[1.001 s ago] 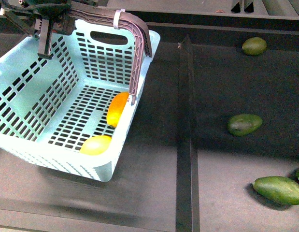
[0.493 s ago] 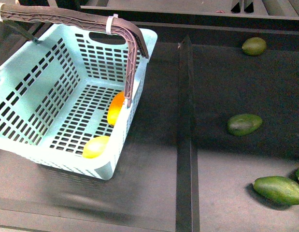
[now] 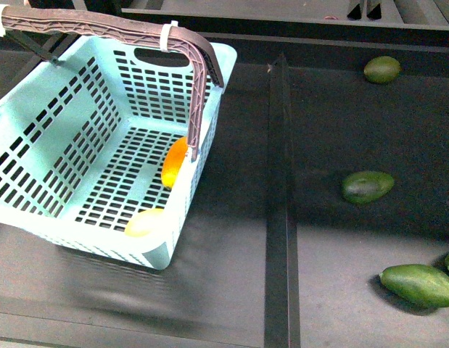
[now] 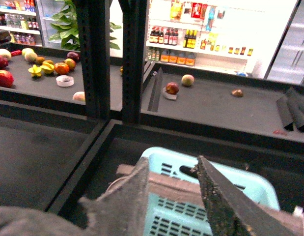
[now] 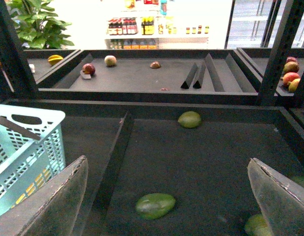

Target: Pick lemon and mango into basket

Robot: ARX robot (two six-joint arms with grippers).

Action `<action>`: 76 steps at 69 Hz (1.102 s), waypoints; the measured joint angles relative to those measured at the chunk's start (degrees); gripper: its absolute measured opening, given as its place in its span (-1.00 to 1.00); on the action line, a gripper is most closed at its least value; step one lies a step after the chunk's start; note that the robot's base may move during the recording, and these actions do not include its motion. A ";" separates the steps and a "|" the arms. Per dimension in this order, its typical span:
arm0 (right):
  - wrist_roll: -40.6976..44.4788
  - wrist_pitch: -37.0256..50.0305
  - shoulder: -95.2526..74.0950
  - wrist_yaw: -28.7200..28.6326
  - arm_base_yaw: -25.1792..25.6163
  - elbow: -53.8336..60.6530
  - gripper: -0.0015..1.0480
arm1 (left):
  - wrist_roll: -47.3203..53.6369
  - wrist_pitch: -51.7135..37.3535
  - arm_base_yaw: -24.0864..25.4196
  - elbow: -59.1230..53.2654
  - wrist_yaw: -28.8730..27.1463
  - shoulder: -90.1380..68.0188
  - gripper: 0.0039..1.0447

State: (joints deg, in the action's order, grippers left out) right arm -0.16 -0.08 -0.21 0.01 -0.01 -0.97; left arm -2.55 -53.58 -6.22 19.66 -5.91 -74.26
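2 fruits are sitting inside the basket point(image 3: 79, 123) now, which has stayed in about the same place over the last second: mango point(image 3: 174, 162) by the right wall, lemon point(image 3: 144, 222) in the near corner, so it's looking finished. Left gripper point(image 4: 174, 174) is pinching the handle point(image 3: 108, 30); right gripper point(image 5: 166, 196) is hanging wide open, empty.

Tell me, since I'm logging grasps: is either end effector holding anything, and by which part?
The left end effector straddles the basket by its brown handle; full closure is unclear. The right end effector is open, empty.
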 joint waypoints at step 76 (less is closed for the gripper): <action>0.00 0.00 0.00 0.00 0.00 0.00 0.83 | 1.90 34.56 6.03 -18.80 5.90 55.25 -0.94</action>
State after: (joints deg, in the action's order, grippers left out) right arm -0.16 -0.08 -0.21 0.01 -0.01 -0.97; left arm -0.64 -19.03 -0.19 0.86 -0.01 -19.00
